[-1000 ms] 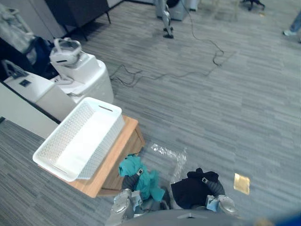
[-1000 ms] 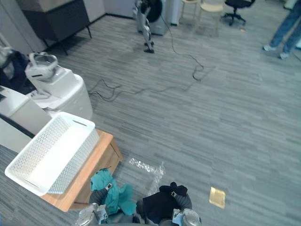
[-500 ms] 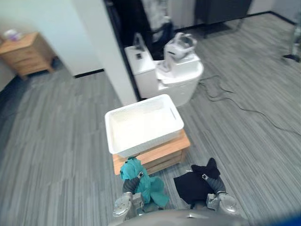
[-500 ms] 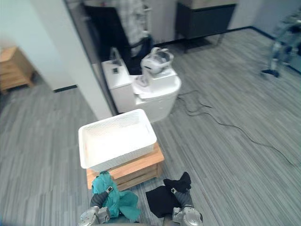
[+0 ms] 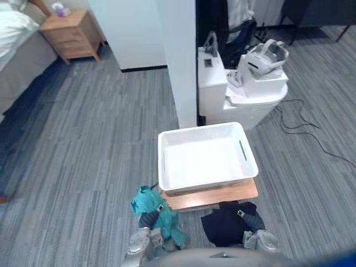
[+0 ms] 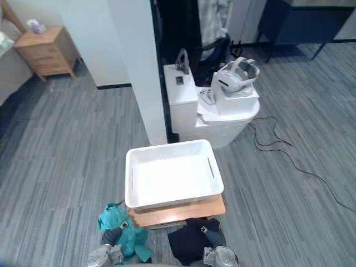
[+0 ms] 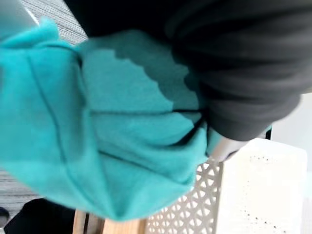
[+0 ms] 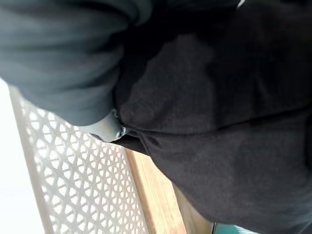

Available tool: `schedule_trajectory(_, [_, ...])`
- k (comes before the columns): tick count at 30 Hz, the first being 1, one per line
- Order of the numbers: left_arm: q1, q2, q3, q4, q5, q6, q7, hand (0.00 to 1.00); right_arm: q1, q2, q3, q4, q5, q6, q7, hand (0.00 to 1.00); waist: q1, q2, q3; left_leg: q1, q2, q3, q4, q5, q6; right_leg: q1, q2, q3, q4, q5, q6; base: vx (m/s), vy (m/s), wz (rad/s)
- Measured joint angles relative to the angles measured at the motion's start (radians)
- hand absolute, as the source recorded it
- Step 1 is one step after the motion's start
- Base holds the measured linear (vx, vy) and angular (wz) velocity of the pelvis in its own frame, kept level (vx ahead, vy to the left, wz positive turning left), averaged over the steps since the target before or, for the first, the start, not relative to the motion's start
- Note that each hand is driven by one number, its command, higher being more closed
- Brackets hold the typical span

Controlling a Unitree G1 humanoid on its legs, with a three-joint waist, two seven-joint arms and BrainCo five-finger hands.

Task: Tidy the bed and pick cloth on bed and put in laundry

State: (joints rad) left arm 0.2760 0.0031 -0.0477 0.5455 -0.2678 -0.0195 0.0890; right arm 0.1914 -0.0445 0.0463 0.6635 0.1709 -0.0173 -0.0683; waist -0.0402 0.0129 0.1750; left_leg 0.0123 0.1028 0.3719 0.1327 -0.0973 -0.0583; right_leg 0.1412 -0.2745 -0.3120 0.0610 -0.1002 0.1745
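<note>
Left hand [image 5: 148,219]: clenched on the teal cloth [image 5: 144,201], held at 7 o'clock of the white basket [image 5: 162,162] — probably kept near for dropping in.
Right hand [image 5: 249,218]: the black cloth [image 5: 221,227] is gripped at 5 o'clock, by the wooden stand [image 5: 222,194].

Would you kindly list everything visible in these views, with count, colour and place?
basket: one, white, on the table
table: one, wooden, low, before the robot
teal cloth: one, in the left hand
black cloth: one, in the right hand
pillar: one, white, behind the basket
cabinet: one, white, beside the pillar
headset: one, white, on the cabinet
nightstand: one, wooden, far left
bed: one, pale, far left
left hand: curled round teal cloth
right hand: curled round black cloth
</note>
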Motion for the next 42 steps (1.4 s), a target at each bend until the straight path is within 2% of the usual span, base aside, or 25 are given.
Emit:
schedule_trajectory(4, [-0.032,0.004,-0.035,0.067,0.050,-0.005,-0.002,1.00,-0.041,-0.014,0.020,0.044,0.000,0.000,0.002,1.00,0.001,0.014,-0.005,0.054,0.001,0.034,-0.091,0.023,-0.005,-0.086,-0.008,0.008,0.155,-0.001,-0.003,0.03,0.053,-0.21])
schedule_trajectory(6, [-0.039,0.024,-0.036,0.075,0.054,-0.009,0.001,1.00,-0.050,-0.008,0.052,0.040,0.000,-0.013,0.005,1.00,-0.001,-0.008,0.001,0.075,0.005,0.052,-0.098,0.023,-0.006,-0.158,-0.014,0.033,0.297,-0.007,-0.018,0.00,0.058,-0.30])
schedule_trajectory(8, [-0.044,0.045,-0.039,0.077,0.062,-0.012,0.003,1.00,-0.054,0.009,0.055,0.041,0.000,-0.018,0.005,1.00,-0.007,-0.034,0.006,0.075,0.010,0.049,-0.097,0.023,-0.006,-0.185,-0.007,0.057,0.333,0.000,-0.028,-0.02,0.014,-0.09])
schedule_trajectory(10, [-0.060,0.076,-0.040,0.108,0.064,-0.013,0.004,1.00,-0.044,0.026,0.060,0.043,0.001,-0.024,0.008,1.00,-0.008,-0.056,0.003,0.066,0.013,0.049,-0.099,0.026,-0.008,-0.186,0.014,0.067,0.301,0.006,-0.038,0.00,0.001,-0.08])
schedule_trajectory(11, [-0.067,0.082,-0.041,0.123,0.065,-0.012,0.004,1.00,-0.037,0.029,0.061,0.045,0.002,-0.030,0.008,1.00,-0.008,-0.065,-0.003,0.066,0.010,0.050,-0.107,0.032,-0.008,-0.155,0.021,0.060,0.236,0.006,-0.038,0.00,0.000,0.00])
schedule_trajectory(14, [-0.088,0.084,-0.053,0.153,0.076,-0.012,0.004,1.00,-0.038,0.028,0.058,0.063,0.006,-0.043,0.006,1.00,-0.009,-0.079,-0.009,0.065,-0.010,0.055,-0.146,0.062,-0.003,-0.091,0.028,0.051,0.091,0.008,-0.040,0.01,-0.056,-0.01])
schedule_trajectory(18, [-0.089,0.076,-0.062,0.151,0.085,-0.006,0.004,1.00,-0.034,0.025,0.034,0.054,0.014,-0.042,0.000,1.00,-0.012,-0.063,-0.007,0.095,0.006,0.073,-0.191,0.099,-0.022,-0.060,0.059,0.069,0.031,0.010,-0.041,-0.04,-0.088,-0.15])
schedule_trajectory(20, [-0.087,0.076,-0.070,0.147,0.085,-0.004,0.004,1.00,-0.010,0.024,0.021,-0.036,0.013,-0.040,-0.009,1.00,-0.005,-0.057,-0.006,0.123,0.022,0.104,-0.220,0.117,-0.036,-0.061,0.082,0.101,0.024,0.010,-0.041,-0.09,-0.083,-0.44])
schedule_trajectory(23, [-0.084,0.068,-0.080,0.144,0.093,-0.001,0.003,1.00,0.020,0.014,-0.026,-0.210,0.007,-0.040,-0.026,1.00,-0.022,-0.056,-0.006,0.128,0.031,0.121,-0.230,0.131,-0.042,-0.068,0.094,0.122,0.012,0.010,-0.041,-0.10,-0.062,-0.22])
schedule_trajectory(28, [-0.047,0.053,-0.101,0.072,0.103,0.012,0.000,1.00,0.011,-0.044,-0.139,-0.510,-0.039,-0.034,-0.069,1.00,-0.028,-0.052,-0.010,0.111,0.045,0.156,-0.236,0.141,-0.041,-0.105,0.106,0.166,0.001,0.028,-0.040,-0.11,-0.023,-0.23])
schedule_trajectory(30, [-0.034,0.051,-0.100,0.046,0.101,0.008,-0.004,1.00,-0.035,-0.115,-0.197,-0.611,-0.039,-0.036,-0.088,1.00,-0.023,-0.055,-0.012,0.109,0.045,0.173,-0.236,0.142,-0.041,-0.113,0.110,0.188,-0.014,0.045,-0.038,-0.05,-0.003,-0.21])
schedule_trajectory(34, [-0.025,0.048,-0.101,0.044,0.093,0.009,-0.004,1.00,-0.132,-0.196,-0.197,-0.652,-0.035,-0.060,-0.101,1.00,-0.028,-0.062,-0.026,0.104,0.049,0.181,-0.236,0.145,-0.041,-0.116,0.116,0.194,-0.028,0.060,-0.041,0.00,-0.004,-0.09])
schedule_trajectory(40, [-0.025,0.044,-0.109,0.045,0.093,0.007,-0.003,1.00,-0.342,-0.243,-0.109,-0.641,-0.035,-0.061,-0.109,1.00,-0.024,-0.068,-0.040,0.073,0.052,0.161,-0.235,0.159,-0.035,-0.120,0.121,0.185,-0.055,0.081,-0.046,0.01,-0.012,0.10])
schedule_trajectory(42, [-0.027,0.043,-0.110,0.048,0.093,0.001,-0.002,1.00,-0.489,-0.297,-0.045,-0.615,-0.035,-0.063,-0.115,1.00,-0.019,-0.067,-0.041,0.067,0.054,0.150,-0.235,0.165,-0.032,-0.117,0.122,0.183,-0.061,0.089,-0.048,-0.04,-0.005,0.15])
